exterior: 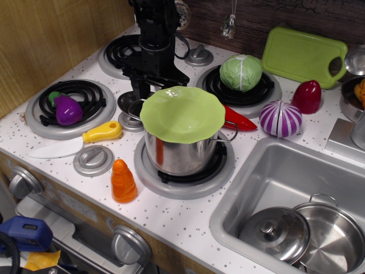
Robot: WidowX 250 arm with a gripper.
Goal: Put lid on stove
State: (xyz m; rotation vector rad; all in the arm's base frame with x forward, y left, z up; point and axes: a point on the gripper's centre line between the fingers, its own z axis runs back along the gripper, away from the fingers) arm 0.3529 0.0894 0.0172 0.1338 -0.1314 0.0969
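Four coil burners (pixel 71 101), two steel pots (pixel 181 149), two steel lids (pixel 132 103), one lime-green cover (pixel 182 113), one toy knife (pixel 74 142), one green cutting board (pixel 305 56).

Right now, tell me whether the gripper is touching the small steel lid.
Cannot tell. In the single view, the gripper stands over the lid, but the green cover hides the lower part.

Light is bright and even, falling from above; shadows lie soft and short beneath the pot (pixel 181 151). Glare spots gleam on the sink (pixel 274 171) right of the pot and on the steel pans inside. Focus is sharp throughout, with slight grain.
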